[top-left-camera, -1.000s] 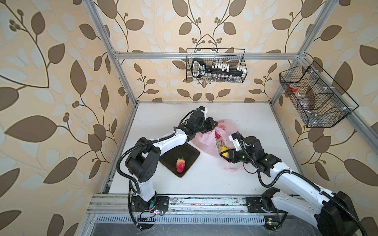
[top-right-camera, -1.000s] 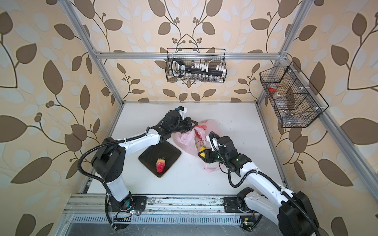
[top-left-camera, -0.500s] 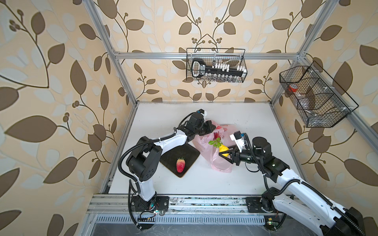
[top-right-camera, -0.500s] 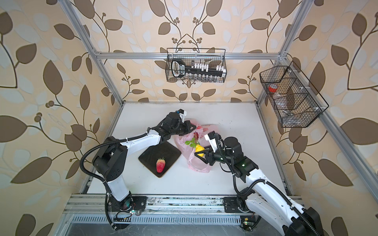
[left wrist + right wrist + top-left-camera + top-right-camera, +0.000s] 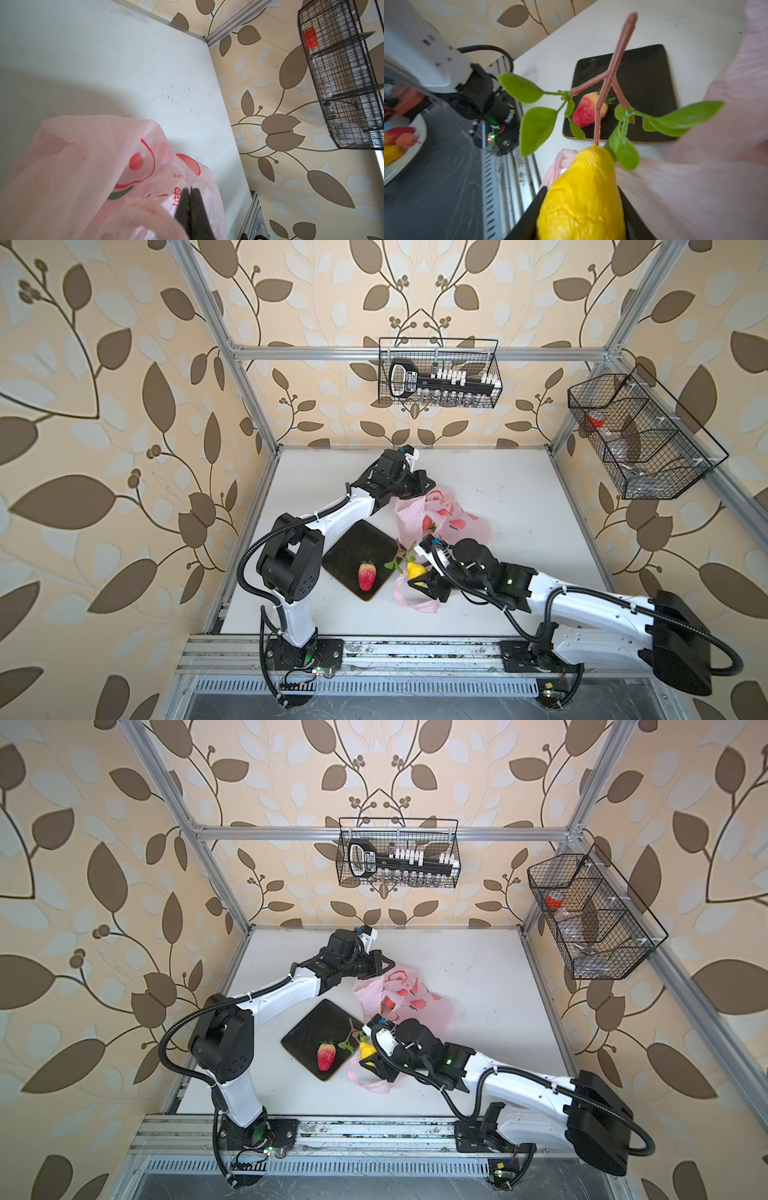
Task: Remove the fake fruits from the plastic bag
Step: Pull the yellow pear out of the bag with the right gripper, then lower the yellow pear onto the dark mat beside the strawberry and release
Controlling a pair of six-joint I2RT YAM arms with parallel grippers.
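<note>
The plastic bag (image 5: 451,516) (image 5: 409,994) lies crumpled at mid-table, pink with printed peaches. My left gripper (image 5: 427,486) (image 5: 190,194) is at its far rim, jaws pressed together on the thin film (image 5: 83,166). My right gripper (image 5: 419,578) (image 5: 581,207) is shut on the yellow lemon (image 5: 415,571) (image 5: 366,1049) (image 5: 581,199), whose leafy stem points at the dark mat (image 5: 357,543). The lemon hangs outside the bag, beside the mat's right edge and above a bag handle (image 5: 415,603). A red strawberry (image 5: 367,576) (image 5: 588,110) lies on the mat. Another red fruit (image 5: 428,523) shows inside the bag.
A wire basket (image 5: 438,373) hangs on the back wall and another (image 5: 640,435) on the right wall. An aluminium rail (image 5: 374,651) runs along the table's front edge. Off the table, a white plate (image 5: 415,133) holds more fruit.
My right gripper has pulled the lemon out of the bag, toward the front and left, to the mat's edge. The left gripper has stayed shut at the bag's rim.
</note>
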